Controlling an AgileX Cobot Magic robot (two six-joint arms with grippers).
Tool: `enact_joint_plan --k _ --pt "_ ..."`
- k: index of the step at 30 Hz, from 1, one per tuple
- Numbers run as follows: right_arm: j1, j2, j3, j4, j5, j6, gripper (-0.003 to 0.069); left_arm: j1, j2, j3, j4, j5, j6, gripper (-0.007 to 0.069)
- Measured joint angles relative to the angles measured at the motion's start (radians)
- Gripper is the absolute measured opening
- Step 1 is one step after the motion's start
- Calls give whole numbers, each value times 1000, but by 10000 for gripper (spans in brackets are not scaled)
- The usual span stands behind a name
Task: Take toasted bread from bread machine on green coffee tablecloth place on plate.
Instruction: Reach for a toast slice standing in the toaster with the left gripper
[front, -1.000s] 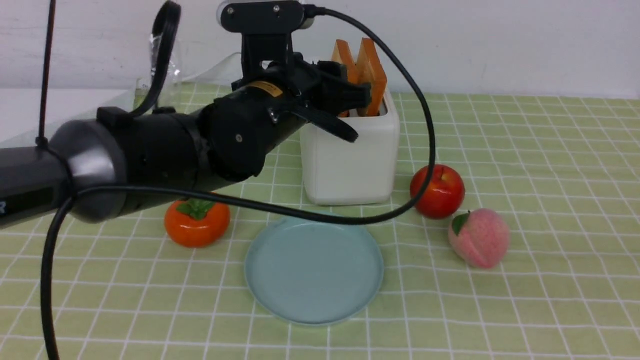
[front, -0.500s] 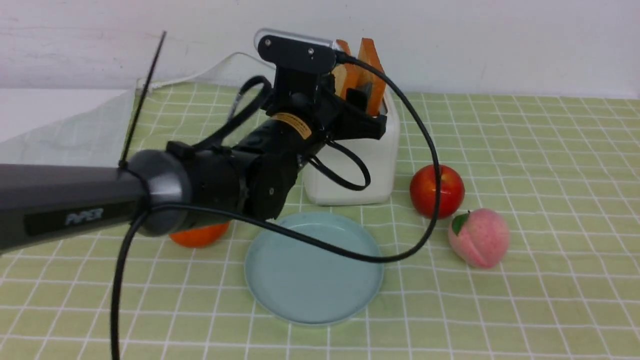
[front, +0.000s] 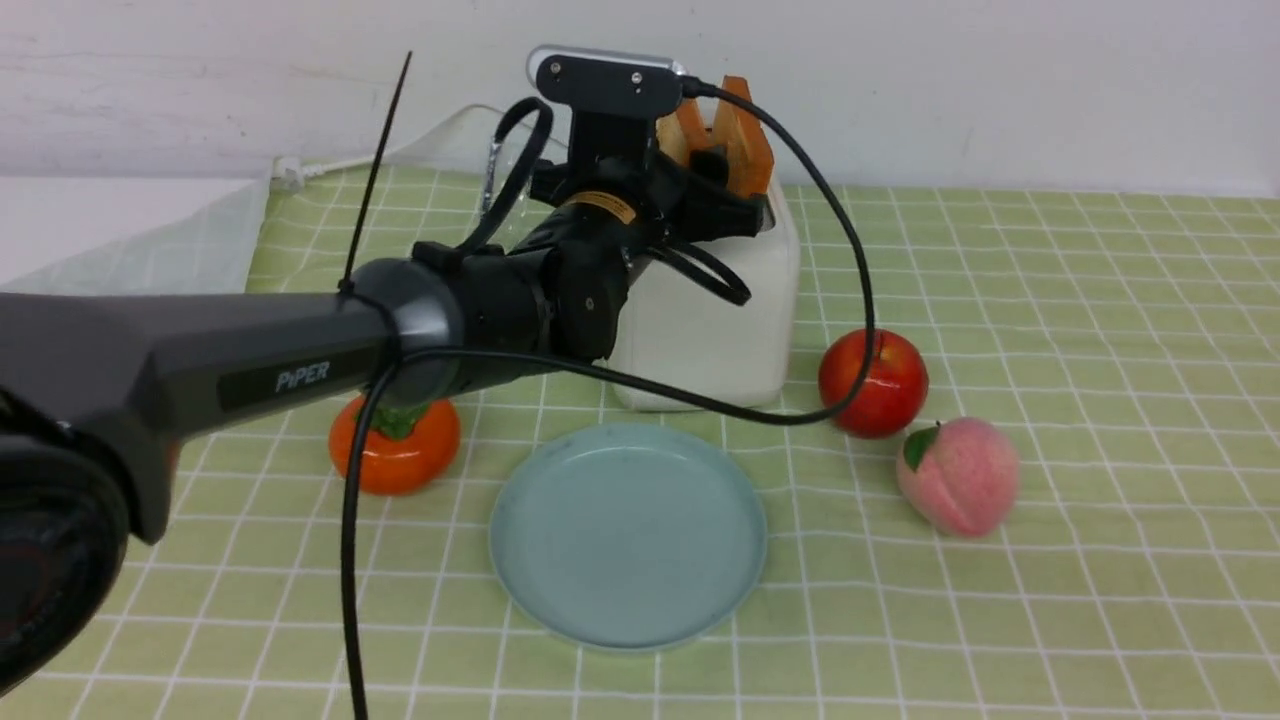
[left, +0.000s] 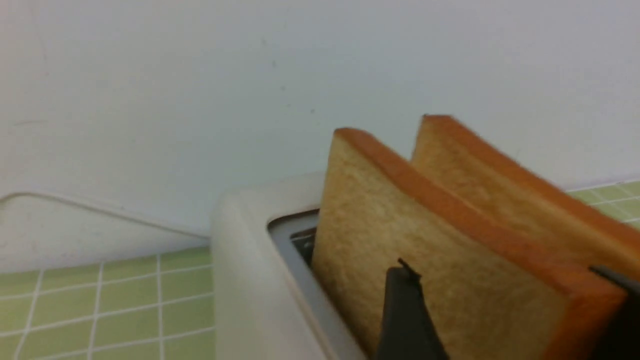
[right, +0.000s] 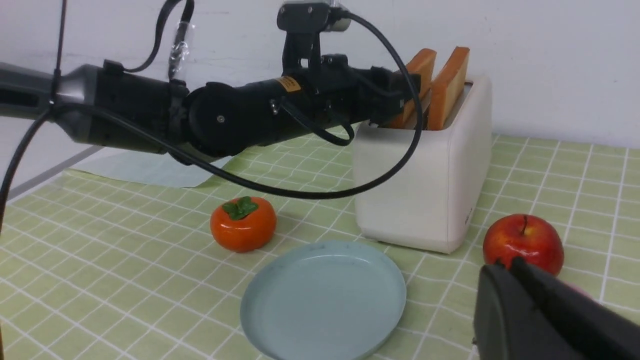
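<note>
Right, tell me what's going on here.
The left gripper is at the top of the toaster, its jaws either side of one toast slice. Whether they have clamped is unclear. Both slices stand in the slots, and the plate in front is empty. The right gripper hangs back, jaws shut.

A test bench: robot arm (front: 300, 360), checked tablecloth (front: 1050, 300), bare wall (front: 1000, 80).
</note>
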Motion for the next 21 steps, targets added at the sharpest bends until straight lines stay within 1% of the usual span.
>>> enact_joint_plan --k 3,7,9,10,14,21 --pt "0 0 0 -6 -2 0 2 0 2 -3 -10 1 9 405" --pt "0 0 0 -10 -2 0 3 1 2 -6 -12 -7 14 339" --pt "0 0 0 -10 -3 0 3 2 2 -8 -13 -8 14 322" --pt "0 0 0 -10 -8 0 3 4 3 -14 -15 -8 14 295" --pt "0 0 0 -13 -15 0 3 6 7 -17 -15 -10 14 281" --pt "0 0 0 -28 -62 0 3 6 30 -18 -15 -17 14 279"
